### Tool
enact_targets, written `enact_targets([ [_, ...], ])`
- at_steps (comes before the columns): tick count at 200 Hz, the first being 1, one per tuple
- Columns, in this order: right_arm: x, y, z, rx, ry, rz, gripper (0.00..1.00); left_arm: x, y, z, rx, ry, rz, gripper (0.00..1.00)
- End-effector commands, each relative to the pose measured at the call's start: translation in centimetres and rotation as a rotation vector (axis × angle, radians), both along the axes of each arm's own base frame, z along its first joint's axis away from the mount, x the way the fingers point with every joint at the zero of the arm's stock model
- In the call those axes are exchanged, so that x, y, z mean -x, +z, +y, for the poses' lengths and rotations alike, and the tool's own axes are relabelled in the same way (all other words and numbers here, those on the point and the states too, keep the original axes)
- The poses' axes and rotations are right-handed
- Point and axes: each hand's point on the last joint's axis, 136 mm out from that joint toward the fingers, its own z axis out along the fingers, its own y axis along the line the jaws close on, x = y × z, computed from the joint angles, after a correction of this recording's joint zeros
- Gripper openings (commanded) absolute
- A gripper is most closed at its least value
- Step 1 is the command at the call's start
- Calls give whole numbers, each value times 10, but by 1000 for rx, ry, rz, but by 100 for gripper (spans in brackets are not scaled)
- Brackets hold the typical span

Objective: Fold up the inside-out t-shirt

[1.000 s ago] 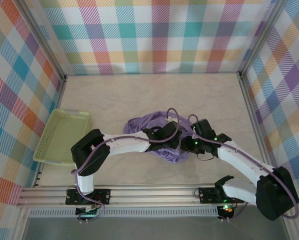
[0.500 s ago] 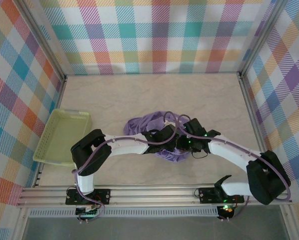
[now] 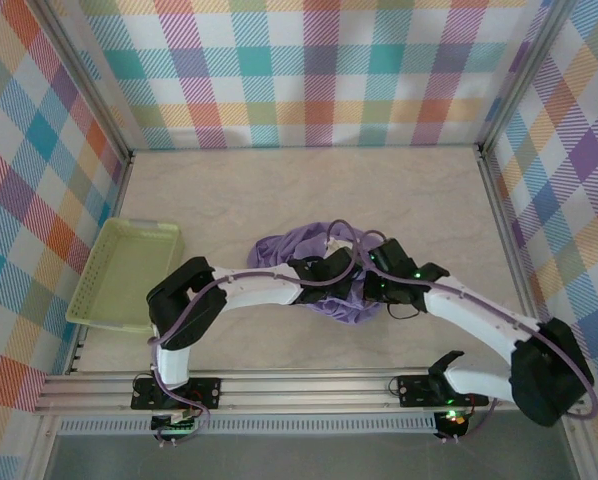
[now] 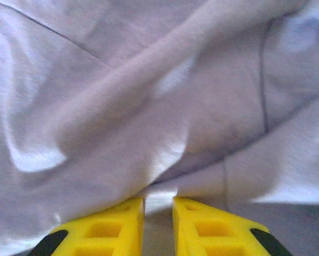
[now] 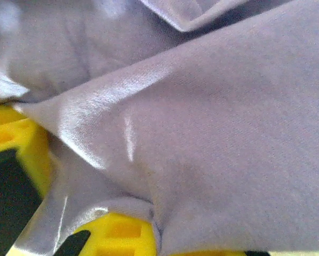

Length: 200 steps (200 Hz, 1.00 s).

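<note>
**Though crumpled on the bench [image 3: 279, 190], the inside-out t-shirt [image 3: 289, 245] is gripped once**

Left end effector [image 4: 158, 201], partly open, is at the cloth with nothing pinched; right end effector [image 3: 372, 284] clamps cloth beside it (probably to draw the heap flat).

right claw [image 3: 370, 288] clamped onto t-shirt [image 3: 289, 245], elbow swung outward

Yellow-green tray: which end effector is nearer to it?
Left. The left end effector is on the t-shirt, well to the right of the tray. The right end effector is farther right, on the same shirt.
</note>
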Motion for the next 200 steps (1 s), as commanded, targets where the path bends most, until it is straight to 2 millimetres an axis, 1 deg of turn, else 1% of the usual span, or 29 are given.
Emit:
enact_targets([
  [1,24,-5,-28,58,-75,40,9,-13,-10,27,-113,110,3,24],
  [20,38,-4,-44,62,-132,34,7,-18,-18,35,-142,153,17,24],
  [34,47,-5,-51,49,-162,38,6,-21,-23,40,-154,182,28,25],
  [47,54,-6,-53,26,-178,48,6,-24,-27,45,-162,201,39,25],
  [59,59,-5,-50,-7,-177,55,10,-25,-30,46,-166,210,46,25],
  [73,61,-4,-44,-48,-166,59,12,-27,-32,47,-176,212,49,25],
  [85,62,-5,-44,-60,-173,66,13,-28,-34,48,-190,218,48,25],
  [108,68,-8,-52,-22,-210,95,12,-30,-37,55,-211,242,52,26],
  [131,72,-11,-59,1,-238,113,9,-33,-42,68,-227,286,64,26],
  [140,74,-12,-61,6,-249,121,8,-34,-44,75,-236,310,70,26],
  [160,78,-12,-64,5,-259,129,7,-39,-48,92,-256,366,78,26],
  [183,81,-13,-66,1,-267,128,11,-43,-52,109,-280,421,84,26],
  [200,80,-14,-64,-7,-266,127,17,-45,-55,114,-284,438,90,25],
])
